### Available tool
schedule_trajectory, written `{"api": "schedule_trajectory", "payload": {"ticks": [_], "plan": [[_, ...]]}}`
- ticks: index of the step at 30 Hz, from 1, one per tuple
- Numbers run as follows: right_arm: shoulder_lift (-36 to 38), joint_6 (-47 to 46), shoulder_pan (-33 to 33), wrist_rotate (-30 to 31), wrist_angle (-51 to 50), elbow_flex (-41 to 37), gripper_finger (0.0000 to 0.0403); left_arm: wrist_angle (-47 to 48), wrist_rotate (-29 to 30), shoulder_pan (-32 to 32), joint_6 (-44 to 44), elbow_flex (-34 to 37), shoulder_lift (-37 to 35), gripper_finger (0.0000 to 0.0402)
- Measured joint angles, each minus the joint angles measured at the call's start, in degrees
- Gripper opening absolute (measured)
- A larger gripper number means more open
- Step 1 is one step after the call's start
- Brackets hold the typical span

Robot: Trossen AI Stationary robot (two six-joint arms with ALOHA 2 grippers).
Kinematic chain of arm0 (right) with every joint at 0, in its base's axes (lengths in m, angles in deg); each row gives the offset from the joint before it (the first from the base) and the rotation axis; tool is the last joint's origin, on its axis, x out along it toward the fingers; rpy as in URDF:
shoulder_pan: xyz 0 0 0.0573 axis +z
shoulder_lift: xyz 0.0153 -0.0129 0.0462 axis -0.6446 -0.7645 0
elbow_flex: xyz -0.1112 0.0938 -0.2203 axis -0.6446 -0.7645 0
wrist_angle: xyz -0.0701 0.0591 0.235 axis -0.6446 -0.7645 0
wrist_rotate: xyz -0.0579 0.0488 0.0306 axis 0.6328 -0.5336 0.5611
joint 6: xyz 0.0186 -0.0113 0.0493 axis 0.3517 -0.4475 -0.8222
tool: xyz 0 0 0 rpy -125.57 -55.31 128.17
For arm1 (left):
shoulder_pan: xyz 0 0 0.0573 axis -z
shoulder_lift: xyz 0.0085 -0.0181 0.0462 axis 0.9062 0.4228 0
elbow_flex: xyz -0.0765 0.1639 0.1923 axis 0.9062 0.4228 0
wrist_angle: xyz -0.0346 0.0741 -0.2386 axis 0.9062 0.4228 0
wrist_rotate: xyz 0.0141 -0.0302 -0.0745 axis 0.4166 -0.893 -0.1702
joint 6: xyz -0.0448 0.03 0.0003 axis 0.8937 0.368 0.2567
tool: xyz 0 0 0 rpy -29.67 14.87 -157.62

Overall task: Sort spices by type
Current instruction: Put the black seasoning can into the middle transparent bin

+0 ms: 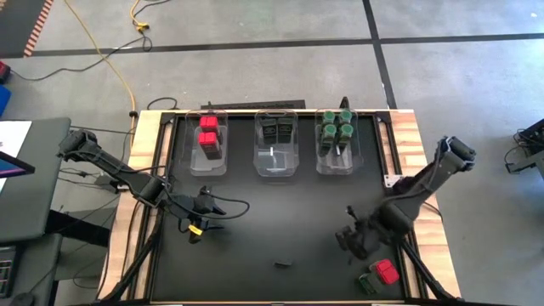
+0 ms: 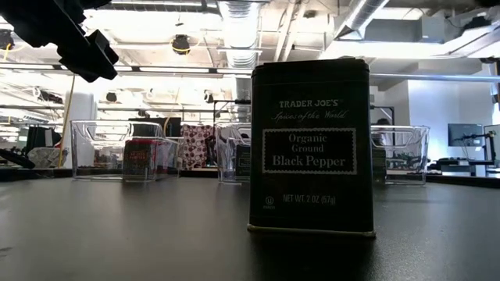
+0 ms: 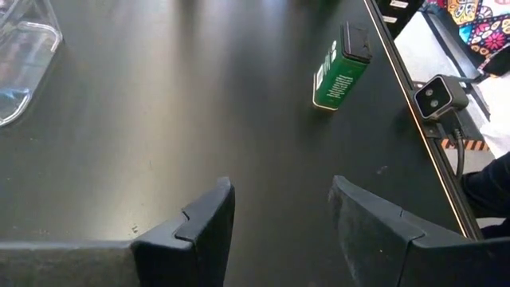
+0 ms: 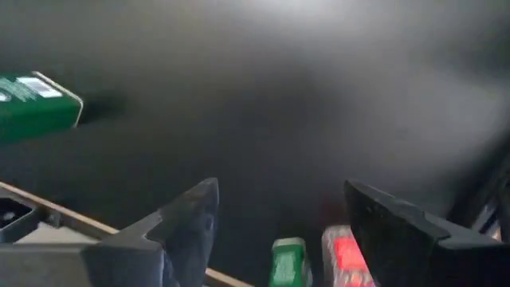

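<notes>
1. The pepper tin (image 2: 309, 147) stands upright on the worktop (image 1: 280, 212) at the lower centre of the high view. It fills the low view, right before that camera. It is loose, probably because it is not yet sorted; its place would be with the dark tins.
2. In the high view's lower right corner a red tin (image 1: 387, 271) and a green container (image 1: 367, 285) lie just beside each other, also unsorted. The green one is too small to tell whether it is a jar or a tin.
3. The right end effector (image 1: 350, 238) hovers open and empty near that pair, likely lining up for a pick.
4. The left end effector (image 1: 204, 206) hangs at centre left, fingers apart, holding nothing, well apart from every spice.
5. At the upper centre, three bins keep the kinds apart: the left bin (image 1: 208, 167) has red tins (image 1: 208, 136), the middle bin (image 1: 278, 167) dark tins (image 1: 277, 129), the right bin (image 1: 337, 165) green jars (image 1: 337, 126).
6. The pepper tin hides part of the middle bin in the low view, and exact counts inside the bins are hard to make out.
</notes>
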Motion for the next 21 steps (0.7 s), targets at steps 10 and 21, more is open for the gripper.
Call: {"api": "schedule_trajectory", "payload": {"ticks": [10,21], "plan": [[-0.1,-18.4,10.8,-3.9,2.6,0.0,0.0294,0.0,0.0,0.0,-0.6,0.0,0.0,0.0194],[-11.1,-19.9,13.5,-9.9,-4.1,12.5,0.0289,0.2,0.0,0.0,0.1,0.0,0.0,0.0194]]}}
